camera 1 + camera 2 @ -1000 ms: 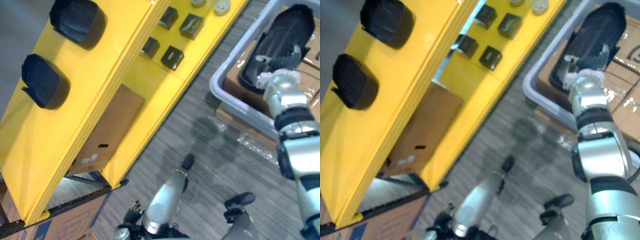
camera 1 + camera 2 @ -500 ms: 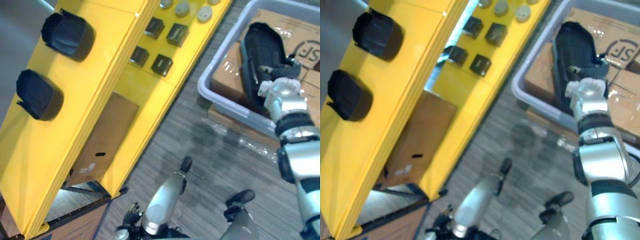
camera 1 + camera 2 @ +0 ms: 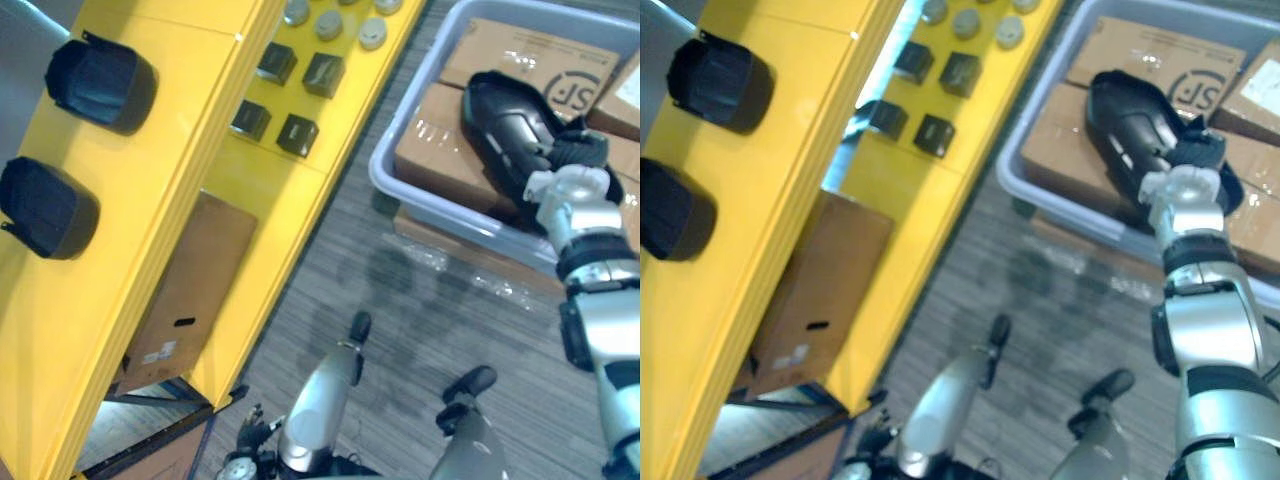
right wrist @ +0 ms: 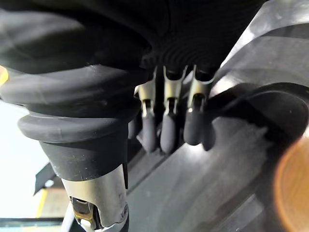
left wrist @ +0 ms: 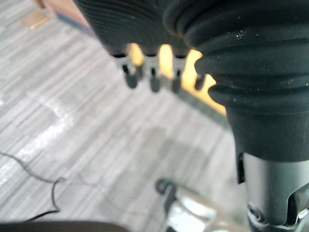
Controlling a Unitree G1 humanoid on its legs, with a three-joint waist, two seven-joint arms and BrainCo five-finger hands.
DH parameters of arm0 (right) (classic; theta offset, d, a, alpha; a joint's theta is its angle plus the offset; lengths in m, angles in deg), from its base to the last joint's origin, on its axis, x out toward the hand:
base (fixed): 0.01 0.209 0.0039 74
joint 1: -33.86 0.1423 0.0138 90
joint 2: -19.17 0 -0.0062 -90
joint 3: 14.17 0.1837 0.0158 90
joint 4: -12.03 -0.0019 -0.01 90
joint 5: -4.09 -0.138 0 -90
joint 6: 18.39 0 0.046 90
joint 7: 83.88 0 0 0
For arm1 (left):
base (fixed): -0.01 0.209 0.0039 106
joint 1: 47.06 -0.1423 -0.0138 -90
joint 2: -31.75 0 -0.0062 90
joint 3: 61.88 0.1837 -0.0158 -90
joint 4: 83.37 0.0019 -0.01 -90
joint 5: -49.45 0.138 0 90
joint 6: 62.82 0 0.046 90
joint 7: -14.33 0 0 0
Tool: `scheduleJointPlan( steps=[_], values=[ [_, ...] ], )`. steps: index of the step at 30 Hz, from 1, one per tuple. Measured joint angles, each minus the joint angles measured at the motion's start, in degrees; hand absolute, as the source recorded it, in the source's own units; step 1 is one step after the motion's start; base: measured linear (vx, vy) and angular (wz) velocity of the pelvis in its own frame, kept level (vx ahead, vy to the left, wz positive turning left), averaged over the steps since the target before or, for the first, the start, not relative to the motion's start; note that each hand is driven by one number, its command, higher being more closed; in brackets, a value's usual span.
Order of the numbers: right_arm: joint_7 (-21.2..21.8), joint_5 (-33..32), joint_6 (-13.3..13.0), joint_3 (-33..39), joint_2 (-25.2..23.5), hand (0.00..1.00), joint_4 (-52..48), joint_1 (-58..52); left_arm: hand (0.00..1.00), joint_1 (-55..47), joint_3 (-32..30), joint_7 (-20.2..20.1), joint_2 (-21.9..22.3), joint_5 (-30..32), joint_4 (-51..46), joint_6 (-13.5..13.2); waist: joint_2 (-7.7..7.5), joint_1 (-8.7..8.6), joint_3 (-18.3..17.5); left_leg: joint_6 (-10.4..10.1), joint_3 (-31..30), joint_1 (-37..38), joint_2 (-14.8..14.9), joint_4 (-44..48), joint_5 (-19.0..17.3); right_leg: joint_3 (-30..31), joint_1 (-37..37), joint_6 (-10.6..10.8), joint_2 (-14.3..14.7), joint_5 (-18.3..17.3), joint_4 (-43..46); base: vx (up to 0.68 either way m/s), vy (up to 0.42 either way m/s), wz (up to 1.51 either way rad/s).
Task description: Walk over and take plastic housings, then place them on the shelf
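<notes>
Now, from the left eye view: a pale grey bin (image 3: 445, 222) stands on the floor at the robot's right. It is packed with cardboard boxes (image 3: 435, 150), and one black plastic housing (image 3: 505, 120) lies on top of them. The right hand (image 3: 578, 152) reaches into the bin and sits at the housing's near end. Along the left runs the yellow shelf (image 3: 150, 230). Two shelved housings (image 3: 100, 82) rest on its top level close to the outer edge. Small black boxes (image 3: 296, 133) and grey discs (image 3: 328, 22) sit on the lower level, and a brown carton (image 3: 185, 290) stands underneath. A strip of grey floor (image 3: 400, 300) lies open between the shelf edge and the bin wall.

The right eye view looks in between the shelf's levels, where a bright gap (image 3: 865, 95) shows beside the small black boxes.

In the left wrist view the left hand (image 5: 153, 81) hangs low over the floor, fingers loose and holding nothing, with a yellow edge past them.

The right wrist view gives the contact. The fingers (image 4: 169, 128) run fairly straight, side by side, with their dark tips lying on the housing's glossy surface. Whether the thumb hooks round it I cannot tell.
</notes>
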Motion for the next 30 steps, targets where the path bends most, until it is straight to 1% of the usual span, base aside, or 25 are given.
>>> scheduleJointPlan(
  steps=[2, 3, 4, 5, 6, 7, 9, 10, 12, 14, 17, 19, 20, 21, 22, 24, 25, 27, 28, 29, 30],
  values=[
    [2.0, 0.91, -4.28, 0.0, 0.0, 0.0, -1.7, -0.61, 0.0, 0.58, -0.02, 0.9, -0.62, 0.01, -1.37, 0.04, -0.51, -0.43, 0.36, -0.02, 0.27, 0.0, 0.22, 0.01, -0.01, 0.19, -0.12, -0.08, 0.21, 0.19, -0.1, 0.01, -0.002, -0.09],
    [2.96, 2.13, -6.83, -0.01, 0.0, 0.0, -3.86, -0.82, 0.0, 0.83, -0.07, 1.25, -0.93, 0.02, -2.21, 0.04, -0.76, -0.8, 0.54, -0.04, 0.53, 0.0, 0.35, 0.03, -0.07, 0.39, -0.31, -0.15, 0.28, 0.28, -0.03, 0.0, 0.005, -0.09],
    [3.42, 2.27, -7.73, 0.01, 0.0, 0.0, -4.97, -0.82, 0.0, 0.97, -0.09, 1.39, -1.06, 0.03, -2.3, 0.04, -0.89, -0.89, 0.63, -0.04, 0.76, -0.01, 0.43, 0.08, -0.11, 0.64, -0.48, -0.17, 0.31, 0.29, 0.03, 0.0, 0.008, -0.16],
    [3.78, 2.74, -9.61, -0.01, -0.03, 0.0, -6.87, -0.82, 0.0, 1.14, -0.09, 1.5, -1.2, 0.05, -2.54, 0.06, -1.12, -0.93, 0.79, -0.06, 1.21, -0.01, 0.57, 0.27, -0.29, 1.26, -0.84, -0.21, 0.4, 0.32, 0.17, 0.0, 0.008, -0.19],
    [4.7, 4.14, -12.01, -0.03, -0.11, 0.0, -8.95, -0.83, 0.0, 1.34, -0.14, 1.52, -1.24, 0.09, -2.58, 0.2, -1.18, -1.41, 0.83, -0.03, 1.4, -0.19, 0.76, 1.07, -0.86, 1.53, -0.86, -0.22, 0.59, 0.37, 0.2, 0.0, 0.013, -0.18],
    [4.91, 4.49, -12.91, -0.08, -0.16, 0.0, -10.09, -0.84, 0.0, 1.33, -0.14, 1.53, -1.28, 0.1, -2.57, 0.24, -1.18, -1.63, 0.83, -0.03, 1.47, -0.32, 0.92, 1.72, -1.25, 1.64, -0.79, -0.22, 0.74, 0.37, 0.25, 0.0, 0.034, -0.17],
    [5.87, 6.6, -17.13, -0.07, -0.07, 0.0, -13.76, -0.79, 0.0, 1.53, -0.52, 1.52, -1.77, 2.05, -2.68, 0.38, -1.71, -2.0, 1.19, -0.07, 1.88, -0.52, 1.58, 3.14, -2.16, 2.19, -0.75, -0.23, 1.31, 0.38, 0.26, -0.01, 0.042, -0.16],
    [5.98, 6.61, -17.96, -0.08, -0.07, 0.0, -14.61, -0.79, 0.0, 1.55, -0.52, 1.55, -1.91, 2.22, -2.96, 0.46, -1.85, -2.17, 1.29, -0.12, 1.9, -0.53, 1.66, 3.23, -2.25, 2.23, -0.75, -0.23, 1.38, 0.37, 0.26, -0.01, 0.025, -0.09],
    [6.52, 6.53, -20.54, -0.14, -0.07, 0.0, -16.8, -0.72, 0.0, 1.56, -0.56, 1.54, -2.26, 2.21, -3.4, 0.99, -2.32, -2.46, 1.61, -0.11, 2.32, -0.39, 1.87, 3.42, -2.41, 2.7, -0.84, -0.27, 1.51, 0.4, 0.26, -0.01, 0.021, -0.08],
    [7.32, 6.66, -21.61, -0.14, -0.08, 0.0, -17.89, -0.66, 0.0, 1.56, -0.61, 1.54, -2.36, 2.2, -3.93, 1.21, -2.48, -2.64, 1.72, -0.06, 2.69, -0.14, 1.9, 3.42, -2.47, 3.09, -0.87, -0.31, 1.51, 0.49, 0.25, -0.01, 0.026, -0.09],
    [6.54, 7.95, -21.5, -0.05, -0.06, 0.0, -19.1, -0.43, 0.0, 1.56, -1.1, 1.51, -2.38, 2.2, -3.9, 1.26, -2.63, -3.29, 1.82, -0.06, 2.77, -0.06, 1.98, 3.42, -2.47, 3.22, -0.88, -0.37, 1.63, 0.62, 0.18, -0.01, 0.015, -0.03],
    [4.53, 9.3, -20.72, 0.03, -0.01, 0.0, -19.1, -0.41, 0.0, 1.56, -1.26, 1.51, -2.36, 2.2, -3.96, 1.27, -2.67, -3.38, 1.84, -0.06, 2.8, -0.04, 2.1, 3.39, -2.47, 3.27, -0.88, -0.41, 1.78, 0.66, 0.08, -0.01, 0.009, -0.02],
    [3.89, 10.19, -19.49, 0.07, 0.07, 0.0, -19.02, -0.32, 0.0, 1.56, -1.29, 1.51, -2.35, 2.19, -3.95, 1.27, -2.67, -3.42, 1.84, -0.06, 2.8, -0.03, 2.16, 3.37, -2.46, 3.27, -0.88, -0.45, 1.85, 0.69, 0.04, 0.0, 0.0, 0.0],
    [2.21, 11.97, -16.73, 0.06, 0.32, 0.0, -18.66, -0.05, 0.0, 1.55, -1.33, 1.5, -2.35, 2.17, -3.95, 1.26, -2.67, -3.44, 1.84, -0.07, 2.8, -0.02, 2.25, 3.34, -2.46, 3.28, -0.88, -0.52, 1.96, 0.76, -0.03, 0.0, 0.0, 0.0],
    [0.93, 12.81, -14.8, 0.03, 0.57, 0.0, -17.34, 0.5, 0.0, 1.55, -1.33, 1.5, -2.34, 2.17, -3.89, 1.2, -2.67, -3.44, 1.84, -0.07, 2.8, -0.02, 2.28, 3.29, -2.46, 3.27, -0.88, -0.54, 2.01, 0.81, -0.11, 0.0, 0.0, 0.0],
    [-0.23, 12.96, -13.1, 0.03, 1.06, 0.0, -15.46, 1.0, 0.0, 1.55, -1.33, 1.5, -2.33, 2.16, -3.77, 1.13, -2.67, -3.41, 1.84, -0.07, 2.8, -0.03, 2.27, 3.21, -2.45, 3.26, -0.87, -0.53, 2.03, 0.86, -0.22, 0.0, 0.0, 0.0],
    [-1.26, 13.3, -11.57, 0.0, 1.8, 0.0, -13.91, 1.21, 0.0, 1.55, -1.33, 1.5, -2.32, 2.16, -3.73, 1.04, -2.67, -3.35, 1.85, -0.07, 2.8, -0.05, 2.25, 3.16, -2.44, 3.24, -0.82, -0.53, 2.06, 0.98, -0.43, 0.0, 0.0, 0.0],
    [-2.21, 13.35, -9.93, -0.2, 2.98, 0.0, -12.12, 1.45, 0.0, 1.55, -1.31, 1.49, -2.31, 2.13, -3.35, 0.79, -2.67, -3.38, 1.85, -0.06, 2.8, -0.13, 2.19, 3.08, -2.44, 3.22, -0.8, -0.47, 2.07, 1.16, -0.71, 0.01, 0.018, 0.01],
    [-3.3, 13.29, -7.69, -0.3, 3.91, 0.0, -10.79, 2.01, 0.0, 1.55, -1.28, 1.48, -2.29, 2.07, -3.08, 0.51, -2.66, -3.4, 1.84, -0.06, 2.73, -0.28, 2.15, 3.06, -2.44, 3.11, -0.81, -0.45, 2.08, 1.19, -0.81, 0.0, 0.0, 0.0],
    [-3.55, 13.27, -7.09, -0.4, 4.22, 0.0, -9.85, 2.45, 0.0, 1.55, -1.25, 1.47, -2.29, 2.01, -3.0, 0.4, -2.66, -3.42, 1.84, -0.06, 2.66, -0.37, 2.15, 3.06, -2.43, 3.05, -0.82, -0.45, 2.1, 1.2, -0.84, 0.01, 0.034, 0.05],
    [-4.51, 13.25, -5.09, -0.52, 4.94, 0.0, -8.62, 3.26, 0.0, 1.55, -1.21, 1.43, -2.29, 1.99, -2.93, 0.15, -2.66, -3.47, 1.84, -0.06, 2.55, -0.52, 2.12, 3.06, -2.43, 2.95, -0.84, -0.46, 2.12, 1.22, -0.93, 0.01, 0.021, 0.05]
  ],
)
